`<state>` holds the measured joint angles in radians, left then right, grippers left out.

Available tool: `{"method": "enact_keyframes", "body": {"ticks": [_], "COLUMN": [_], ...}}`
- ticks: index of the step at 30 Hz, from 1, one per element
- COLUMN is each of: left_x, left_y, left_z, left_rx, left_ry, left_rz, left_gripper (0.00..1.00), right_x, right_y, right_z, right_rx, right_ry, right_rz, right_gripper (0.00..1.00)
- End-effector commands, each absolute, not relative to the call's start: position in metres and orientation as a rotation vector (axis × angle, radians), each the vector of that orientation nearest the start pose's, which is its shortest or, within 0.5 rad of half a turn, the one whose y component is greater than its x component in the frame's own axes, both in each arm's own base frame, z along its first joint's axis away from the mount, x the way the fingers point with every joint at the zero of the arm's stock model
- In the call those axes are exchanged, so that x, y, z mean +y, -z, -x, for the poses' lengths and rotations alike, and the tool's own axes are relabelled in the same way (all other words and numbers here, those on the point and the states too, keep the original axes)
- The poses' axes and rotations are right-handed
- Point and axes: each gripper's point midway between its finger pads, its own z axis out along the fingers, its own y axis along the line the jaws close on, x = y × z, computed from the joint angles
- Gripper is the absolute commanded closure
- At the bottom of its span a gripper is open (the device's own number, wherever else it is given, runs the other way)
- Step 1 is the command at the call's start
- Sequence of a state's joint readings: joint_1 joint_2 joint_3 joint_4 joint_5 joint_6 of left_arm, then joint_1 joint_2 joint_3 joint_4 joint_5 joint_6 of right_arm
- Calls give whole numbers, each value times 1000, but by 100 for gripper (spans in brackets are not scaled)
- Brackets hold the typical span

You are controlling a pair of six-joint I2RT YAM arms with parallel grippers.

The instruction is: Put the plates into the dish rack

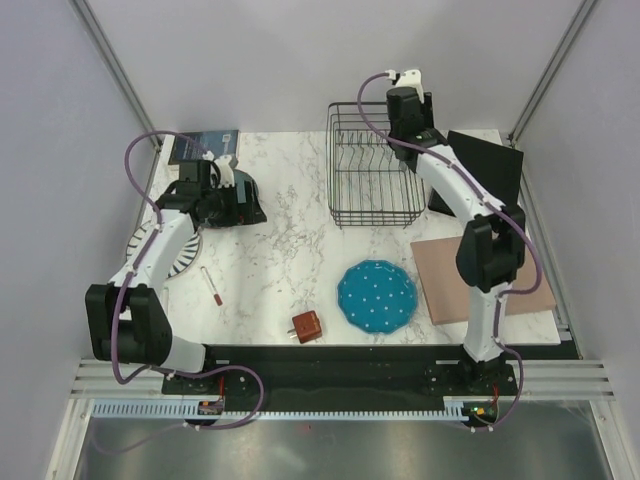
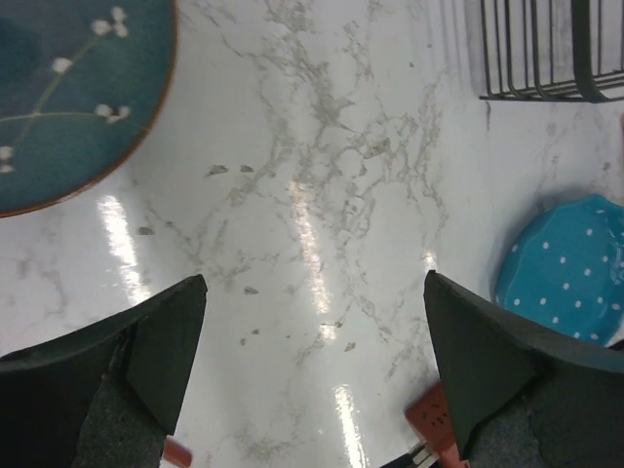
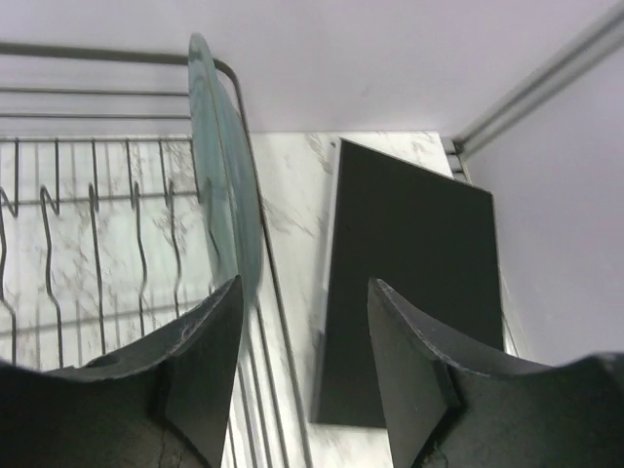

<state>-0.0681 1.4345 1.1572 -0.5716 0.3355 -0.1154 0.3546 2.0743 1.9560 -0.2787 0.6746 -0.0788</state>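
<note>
Your right fingers (image 3: 185,380) fill the bottom of the right wrist view. They stand apart, with only rack wire, marble and the black panel (image 3: 409,292) showing in the gap. Just beyond the finger on that view's left, the grey-green plate (image 3: 222,166) stands on edge inside the dish rack (image 1: 375,212), close along its right wall. That placement makes sense: the tines are there to hold plates upright in a row, and filling from one end leaves the other slots free. The plate's lower rim is hidden behind the finger, so you cannot tell whether it sits between two tines or only leans on the wall. Check that before you draw the arm off.

Your left fingers (image 2: 146,361) are spread too, holding nothing, and hover over the bare marble surface (image 2: 322,195). The dark teal plate (image 2: 68,97) lies flat just beyond them and is probably your next pick. The striped plate (image 1: 183,262) lies partly under the left arm. The blue dotted plate (image 1: 376,297) rests flat near the front, between the two arms. As I read it, one plate is in and three wait. A flat plate offers little to grip from above, so plan to pinch a rim.
</note>
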Motion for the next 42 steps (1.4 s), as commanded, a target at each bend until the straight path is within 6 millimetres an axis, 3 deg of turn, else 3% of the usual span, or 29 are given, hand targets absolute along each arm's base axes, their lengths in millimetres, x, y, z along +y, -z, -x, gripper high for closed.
{"method": "enact_keyframes", "body": {"ticks": [1,2,3,4,5,6,7,8,9,11,12,15,23,28,36,42], "left_x": [-137,-147,-166,-176,-191,-200,-208,-219,-225,-240,-245,-260,-293,-308,-323,-322], "left_y": [-151,-150,-146,-140,-138,-132,-124,-121,-115,-101,-99,-90,-65,-48,-26,-12], "left_z": [-330,-325,-309,-303,-297,-288,-285,-282,-276,-270,-267,-261,-237,-233,-237,-242], "left_rx": [2427,2419,2428,2440,2432,2443,2452,2433,2434,2449,2449,2465,2540,2596,2668,2737], "left_ry": [817,889,1025,1097,1157,1219,1260,1291,1327,1387,1424,1479,1551,1535,1515,1448], "left_rz": [-104,-128,-180,-201,-252,-286,-311,-363,-386,-432,-452,-494,-626,-648,-585,-507], "left_gripper": [4,5,6,8,10,13,17,20,21,24,26,33,38,48,53,90], "right_x": [71,72,74,72,75,80,80,78,72,73,67,59,39,32,36,44], "right_y": [-325,-323,-294,-305,-295,-262,-265,-255,-228,-221,-205,-191,-168,-163,-146,-135], "right_z": [-511,-501,-486,-467,-456,-438,-422,-413,-398,-381,-371,-352,-326,-316,-305,-307], "right_rx": [1855,1869,1950,1937,1973,2063,2064,2089,2158,2183,2227,2273,2316,2317,2364,2387], "right_ry": [388,354,329,273,235,195,148,130,132,57,57,34,38,41,6,-45], "right_rz": [-114,-125,-82,-109,-88,-28,-50,-55,-56,-77,-86,-94,-163,-200,-204,-218], "right_gripper": [39,37,37,36,34,34,33,32,31,30,30,28,28,27,27,26]}}
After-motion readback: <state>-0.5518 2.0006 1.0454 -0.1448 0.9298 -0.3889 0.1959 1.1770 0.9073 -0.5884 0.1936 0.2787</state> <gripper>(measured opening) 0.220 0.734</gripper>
